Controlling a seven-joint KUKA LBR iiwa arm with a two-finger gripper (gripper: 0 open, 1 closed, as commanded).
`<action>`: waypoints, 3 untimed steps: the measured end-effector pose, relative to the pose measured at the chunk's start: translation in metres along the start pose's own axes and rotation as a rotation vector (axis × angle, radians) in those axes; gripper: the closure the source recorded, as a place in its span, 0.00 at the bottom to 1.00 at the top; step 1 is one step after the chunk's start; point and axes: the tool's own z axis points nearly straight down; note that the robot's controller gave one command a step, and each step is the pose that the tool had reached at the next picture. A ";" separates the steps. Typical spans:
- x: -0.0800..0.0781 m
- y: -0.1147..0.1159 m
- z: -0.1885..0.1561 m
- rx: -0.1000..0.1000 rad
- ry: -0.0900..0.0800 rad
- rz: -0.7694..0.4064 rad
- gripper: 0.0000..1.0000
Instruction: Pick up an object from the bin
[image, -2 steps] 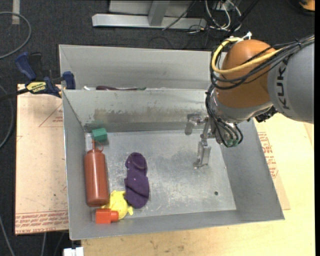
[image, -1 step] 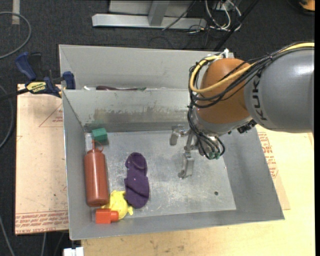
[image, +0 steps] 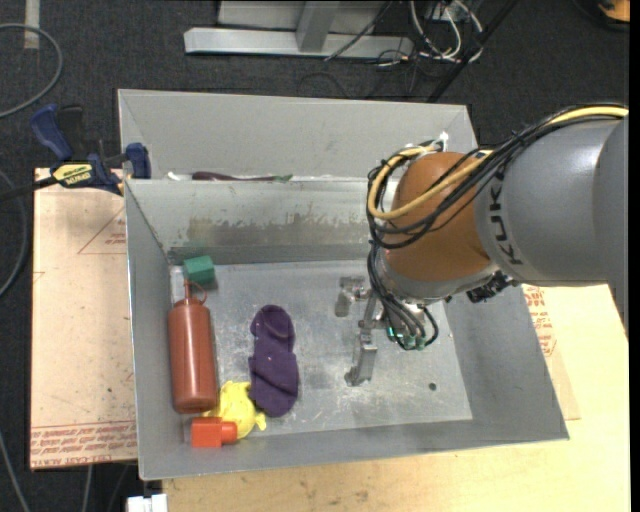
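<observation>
My gripper (image: 355, 336) hangs low over the bin floor right of centre. Its two metal fingers stand apart, open, with only bare floor between them. The nearest loose thing is a crumpled purple cloth (image: 272, 360), a short way to the gripper's left and not touched. Just below the cloth's lower left end lies a small yellow soft thing (image: 238, 404), and an orange block (image: 211, 433) lies against it.
A red-brown bottle (image: 192, 355) lies along the left wall, its neck pointing to the back. A green block (image: 200, 268) sits by the neck in the back left corner. The arm with its orange cover and cables hangs over the bin's right half.
</observation>
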 end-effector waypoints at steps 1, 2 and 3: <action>0.022 -0.026 0.000 0.003 -0.005 0.157 0.00; 0.021 -0.025 -0.001 0.003 -0.008 0.154 0.00; 0.047 0.035 0.067 0.002 -0.004 0.117 1.00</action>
